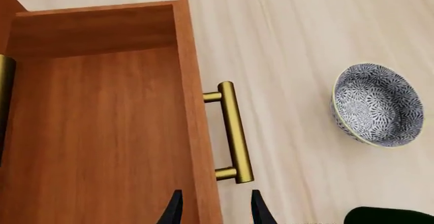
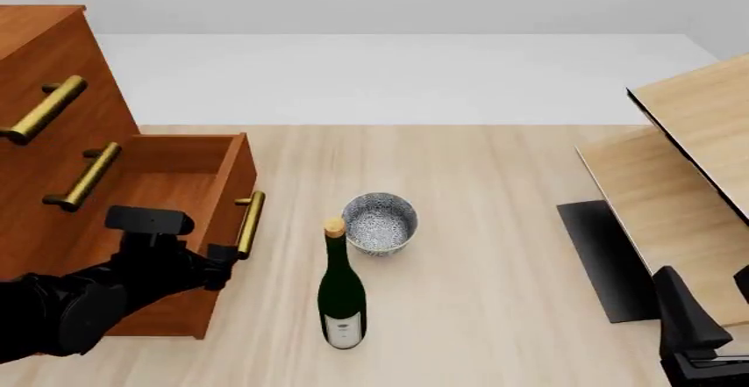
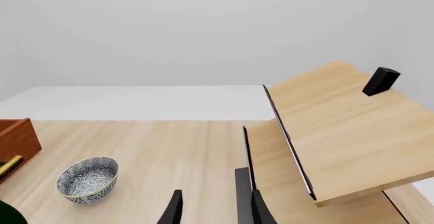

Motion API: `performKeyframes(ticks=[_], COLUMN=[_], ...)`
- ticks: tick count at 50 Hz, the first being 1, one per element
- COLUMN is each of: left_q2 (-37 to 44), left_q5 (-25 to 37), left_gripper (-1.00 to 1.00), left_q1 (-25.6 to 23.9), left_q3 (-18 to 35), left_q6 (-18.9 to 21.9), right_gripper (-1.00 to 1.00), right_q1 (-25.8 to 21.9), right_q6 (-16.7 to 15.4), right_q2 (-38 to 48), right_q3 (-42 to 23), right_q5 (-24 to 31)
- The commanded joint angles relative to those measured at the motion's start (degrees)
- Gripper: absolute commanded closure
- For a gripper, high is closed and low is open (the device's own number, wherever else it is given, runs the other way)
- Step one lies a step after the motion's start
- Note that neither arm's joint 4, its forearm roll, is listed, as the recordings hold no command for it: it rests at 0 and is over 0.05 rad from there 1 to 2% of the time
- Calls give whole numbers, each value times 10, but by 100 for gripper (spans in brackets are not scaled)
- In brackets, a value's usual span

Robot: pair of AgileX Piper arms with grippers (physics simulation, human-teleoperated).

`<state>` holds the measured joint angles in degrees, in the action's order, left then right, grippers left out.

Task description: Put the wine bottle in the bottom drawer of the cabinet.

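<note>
Tabletop: wine bottle (image 2: 342,295) upright, white label seemingly unreadable.

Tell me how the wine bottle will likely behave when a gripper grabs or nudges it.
The wine bottle stands upright, tall and slim on a narrow base, so a push near its gold top would probably tip it. Its round body means it would likely roll once down, perhaps toward the bowl just behind it. The glossy glass looks slippery and breakable; a grip on the wider body seems safer.

Left claw (image 1: 215,210) hangs with fingers apart; right claw (image 3: 215,209) likewise parted, holding nothing.
</note>
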<state>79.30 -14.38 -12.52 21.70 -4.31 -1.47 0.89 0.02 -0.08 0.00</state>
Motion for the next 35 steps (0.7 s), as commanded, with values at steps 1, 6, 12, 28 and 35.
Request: performKeyframes(ticks=[1,6,12,28,35], left_q2=[7,-1,0,-6,-4], left_q5=[0,7,7,28,26], left_gripper=[-100,-100,-100,-100,-100], left_q1=[-30,-49,-58,-97,-114], left_q3=[-8,-6,0,19,20], left_q6=[-14,-26,-24,-29,-33], right_gripper=[-100,-100,-100,-100,-100], right_q1=[-1,-1,1,2,3], right_q6=[1,1,1,3,3], right_q2=[0,0,0,0,0], right_q3=[0,0,0,0,0], right_q5=[0,-1,-1,-1,-2])
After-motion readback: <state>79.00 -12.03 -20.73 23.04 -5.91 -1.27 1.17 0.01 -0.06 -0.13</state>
